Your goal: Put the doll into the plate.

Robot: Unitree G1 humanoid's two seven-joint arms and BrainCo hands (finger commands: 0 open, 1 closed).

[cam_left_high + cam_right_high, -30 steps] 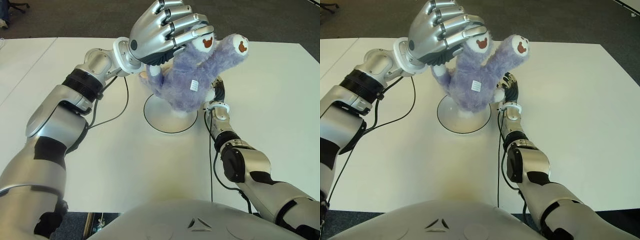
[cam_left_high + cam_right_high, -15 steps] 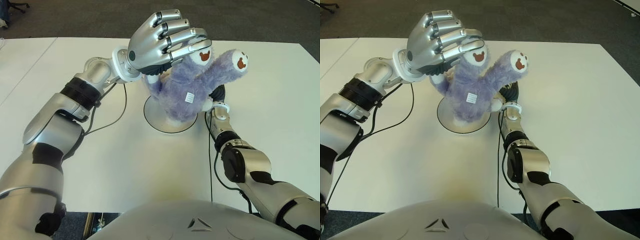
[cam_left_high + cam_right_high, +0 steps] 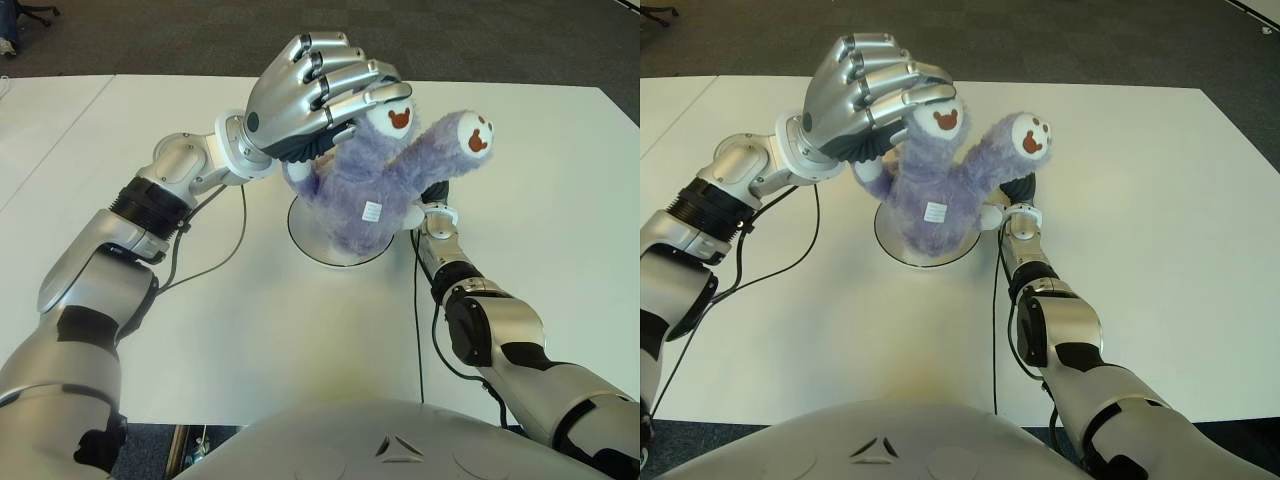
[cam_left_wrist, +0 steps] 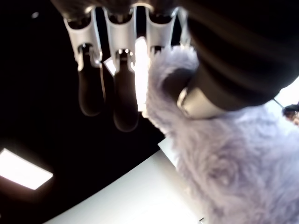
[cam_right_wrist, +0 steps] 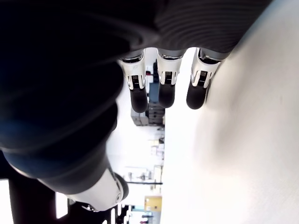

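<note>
The left robot hand (image 3: 315, 95) was above the plate (image 3: 305, 238), a little to its left. Its fingers were curled over the top of the doll (image 3: 375, 190) and seemed to press on one raised leg. In the left wrist view the thumb pushed into the fur while two fingers (image 4: 126, 109) hung half bent and free and the others held the leg against it, so I judged it a loose hold on the doll, not a firm grip.

The doll stood over the plate with its body low on the plate and its two legs pointing up. I could not tell for sure if it already rested fully on the plate.

The doll looked light and soft. The plush would give under the fingers and would not break. The fur could slip, and a limp leg could bend away, so the thick body was probably the better place to take it.

The right robot hand (image 3: 1018, 190) was just to the right of the plate, close behind the doll. Its fingers (image 5: 167, 93) were only slightly bent and held nothing, above the white worktop (image 3: 520, 170).
</note>
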